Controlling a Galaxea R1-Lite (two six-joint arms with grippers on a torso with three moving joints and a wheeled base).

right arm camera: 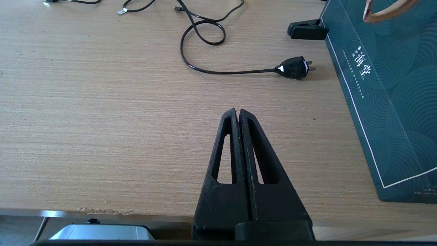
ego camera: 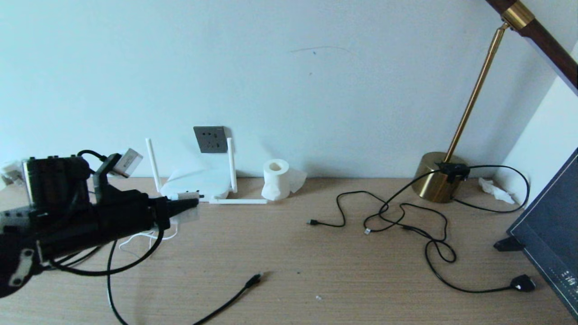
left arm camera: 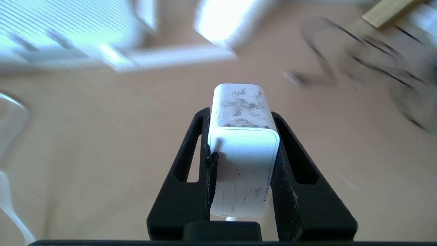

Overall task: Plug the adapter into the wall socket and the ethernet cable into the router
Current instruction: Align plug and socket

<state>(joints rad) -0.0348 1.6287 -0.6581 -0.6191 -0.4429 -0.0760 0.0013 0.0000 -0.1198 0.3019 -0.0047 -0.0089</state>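
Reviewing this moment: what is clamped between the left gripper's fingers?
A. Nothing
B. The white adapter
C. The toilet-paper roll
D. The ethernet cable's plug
B. In the left wrist view the left gripper has its fingers pressed against both sides of the white adapter, held above the tabletop.

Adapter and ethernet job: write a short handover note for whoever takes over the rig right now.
Left gripper: shut on the adapter, held above the desk in front of the router.
Right gripper: shut, empty, parked over the near right of the desk.
Wall socket: on the wall behind the router, nothing plugged in.
Ethernet cable: lying loose on the desk, its plug near the front centre.
Done: adapter picked up.
Left: push the adapter into the wall socket, then pick up the ethernet cable and plug it into the router.
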